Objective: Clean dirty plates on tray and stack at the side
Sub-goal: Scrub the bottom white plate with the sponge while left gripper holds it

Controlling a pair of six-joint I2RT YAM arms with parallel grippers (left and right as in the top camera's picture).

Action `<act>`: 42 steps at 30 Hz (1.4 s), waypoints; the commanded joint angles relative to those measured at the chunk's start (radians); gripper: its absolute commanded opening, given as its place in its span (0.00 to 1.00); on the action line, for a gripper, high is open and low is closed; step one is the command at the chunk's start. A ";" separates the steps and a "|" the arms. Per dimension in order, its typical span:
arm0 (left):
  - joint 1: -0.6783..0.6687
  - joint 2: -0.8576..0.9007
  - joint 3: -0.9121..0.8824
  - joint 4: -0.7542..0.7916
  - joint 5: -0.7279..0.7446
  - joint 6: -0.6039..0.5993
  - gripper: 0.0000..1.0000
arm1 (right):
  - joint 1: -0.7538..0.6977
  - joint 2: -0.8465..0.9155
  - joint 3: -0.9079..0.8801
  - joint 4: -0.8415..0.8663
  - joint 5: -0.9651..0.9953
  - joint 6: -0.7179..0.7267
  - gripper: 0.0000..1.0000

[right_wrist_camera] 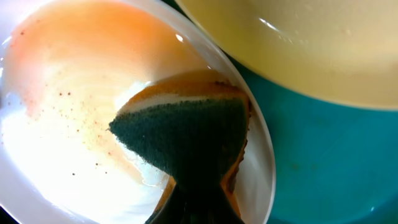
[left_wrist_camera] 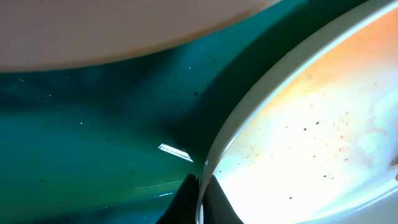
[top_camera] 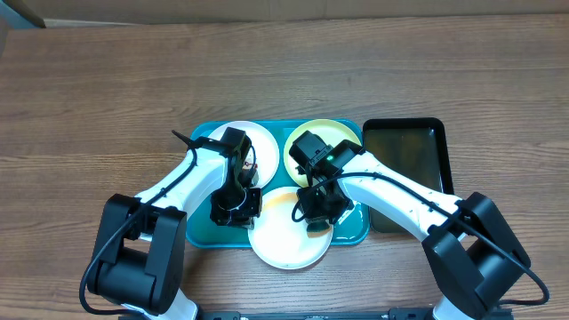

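Note:
A teal tray (top_camera: 200, 233) holds three plates: a white one (top_camera: 262, 144) at back left, a yellow-green one (top_camera: 340, 133) at back right, and a white one (top_camera: 284, 240) at the front, hanging over the tray's front rim. My left gripper (top_camera: 244, 206) is shut on that front plate's left rim (left_wrist_camera: 249, 118). My right gripper (top_camera: 318, 213) is shut on a sponge (right_wrist_camera: 186, 137), dark green face and yellow body, pressed on the front plate (right_wrist_camera: 68, 106). The plate shows a pale orange film and small brown specks.
A smaller black tray (top_camera: 404, 169) sits right of the teal tray, with nothing showing in it. Wood tabletop (top_camera: 107, 98) lies all around. The yellow-green plate's rim (right_wrist_camera: 298, 56) is close beside the sponge in the right wrist view.

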 commanded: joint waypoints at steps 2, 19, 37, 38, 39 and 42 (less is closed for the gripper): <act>0.001 0.007 0.013 0.006 -0.055 -0.018 0.04 | 0.005 -0.031 0.013 0.057 -0.016 -0.148 0.04; 0.001 0.007 0.013 0.007 -0.054 -0.018 0.04 | 0.042 -0.031 -0.126 0.218 0.058 -0.199 0.04; 0.001 0.007 0.013 0.003 -0.055 -0.018 0.04 | 0.042 -0.035 -0.081 0.087 0.328 0.099 0.04; 0.001 0.007 0.013 0.004 -0.055 -0.018 0.04 | 0.042 -0.040 -0.064 0.066 0.328 0.099 0.04; 0.001 0.007 0.013 0.004 -0.055 -0.018 0.04 | 0.042 -0.049 -0.049 0.050 0.327 0.099 0.04; 0.001 0.007 0.013 0.005 -0.055 -0.018 0.04 | 0.042 -0.089 -0.011 0.042 0.299 0.098 0.04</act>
